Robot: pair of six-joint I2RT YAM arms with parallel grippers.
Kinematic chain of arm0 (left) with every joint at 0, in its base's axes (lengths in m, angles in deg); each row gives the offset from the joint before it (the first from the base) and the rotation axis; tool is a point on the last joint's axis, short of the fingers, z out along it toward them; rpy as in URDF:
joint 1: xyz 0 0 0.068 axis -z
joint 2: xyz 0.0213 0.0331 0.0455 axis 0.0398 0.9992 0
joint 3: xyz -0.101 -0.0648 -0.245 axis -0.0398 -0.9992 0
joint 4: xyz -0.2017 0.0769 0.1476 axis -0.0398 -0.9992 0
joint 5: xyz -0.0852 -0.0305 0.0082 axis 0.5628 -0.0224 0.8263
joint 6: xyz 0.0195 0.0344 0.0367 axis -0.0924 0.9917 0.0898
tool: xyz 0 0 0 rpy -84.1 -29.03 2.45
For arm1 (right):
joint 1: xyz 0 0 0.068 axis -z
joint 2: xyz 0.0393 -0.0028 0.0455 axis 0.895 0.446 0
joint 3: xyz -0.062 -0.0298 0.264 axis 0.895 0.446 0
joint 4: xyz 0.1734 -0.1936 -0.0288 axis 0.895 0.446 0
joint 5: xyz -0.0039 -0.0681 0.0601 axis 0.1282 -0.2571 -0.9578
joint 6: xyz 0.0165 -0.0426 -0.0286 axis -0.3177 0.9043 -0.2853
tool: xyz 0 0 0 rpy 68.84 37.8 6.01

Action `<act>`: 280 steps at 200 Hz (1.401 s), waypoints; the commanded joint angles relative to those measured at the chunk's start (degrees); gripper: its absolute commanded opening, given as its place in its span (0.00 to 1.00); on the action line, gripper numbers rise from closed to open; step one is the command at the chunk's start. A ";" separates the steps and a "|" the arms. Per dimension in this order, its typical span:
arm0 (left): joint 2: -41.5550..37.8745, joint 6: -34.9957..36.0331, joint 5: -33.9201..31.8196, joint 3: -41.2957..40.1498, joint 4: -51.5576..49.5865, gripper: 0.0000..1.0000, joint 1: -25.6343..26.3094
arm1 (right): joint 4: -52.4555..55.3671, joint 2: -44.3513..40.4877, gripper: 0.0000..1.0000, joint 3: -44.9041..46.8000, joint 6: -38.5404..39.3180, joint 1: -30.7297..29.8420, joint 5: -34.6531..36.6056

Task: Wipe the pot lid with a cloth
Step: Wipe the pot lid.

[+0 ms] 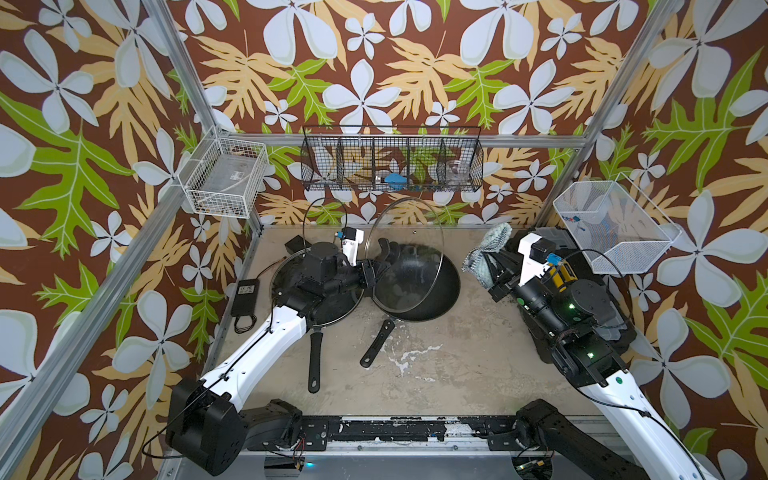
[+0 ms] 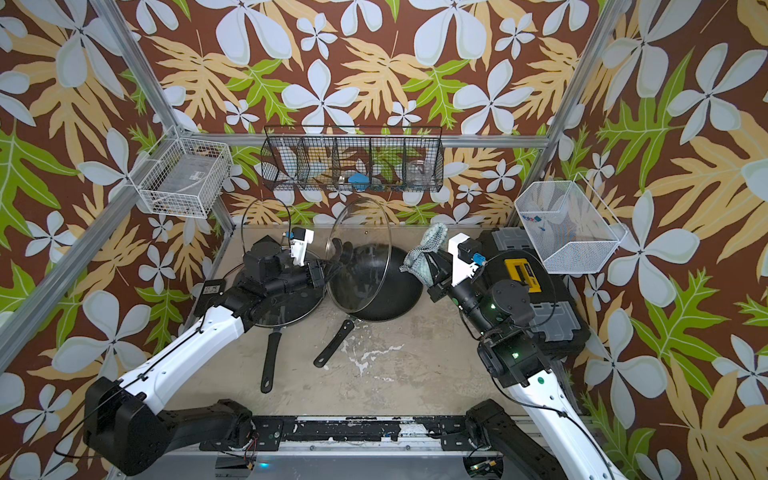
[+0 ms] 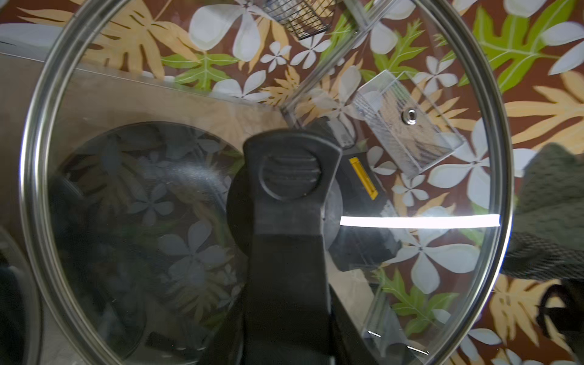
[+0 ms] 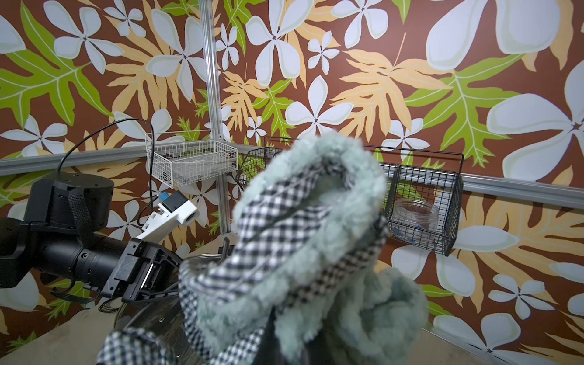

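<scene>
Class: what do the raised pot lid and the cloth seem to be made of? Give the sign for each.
Pot lid: clear glass, since the wallpaper shows through it, with a shiny metal-looking rim and a matt black handle, probably plastic. Cloth: soft fluffy fabric, pale teal pile with a checked woven trim.

arms (image 1: 266, 345): white shells | joints (image 1: 199, 424): black | LEDs (image 1: 572, 306): green | camera mounts (image 1: 353, 245): white

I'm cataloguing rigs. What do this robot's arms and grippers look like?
The left arm and right arm have white tapered links, black joint housings and a black cable clipped alongside. White wrist camera mounts carry blue connectors. Green lights glow on the right arm. The left gripper and right gripper are black.
</scene>
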 commanded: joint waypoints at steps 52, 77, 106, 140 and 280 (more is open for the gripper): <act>-3.53 19.07 -26.96 2.24 -3.75 0.00 7.53 | 4.83 9.57 0.00 -0.42 6.35 -17.11 12.06; -4.92 23.10 -31.58 1.85 -3.66 0.00 10.16 | 6.68 15.31 0.00 -2.72 7.61 -21.15 18.43; -6.99 30.06 -34.53 -0.39 -2.14 0.00 13.24 | 8.00 19.86 0.00 -5.41 8.82 -22.70 23.62; -8.74 37.93 -36.59 -2.31 -1.05 0.00 15.82 | 9.42 23.79 0.00 -7.64 9.23 -23.52 25.62; -11.13 39.40 -35.28 -2.99 0.38 0.00 15.93 | 8.93 25.64 0.00 -6.36 9.76 -27.53 28.10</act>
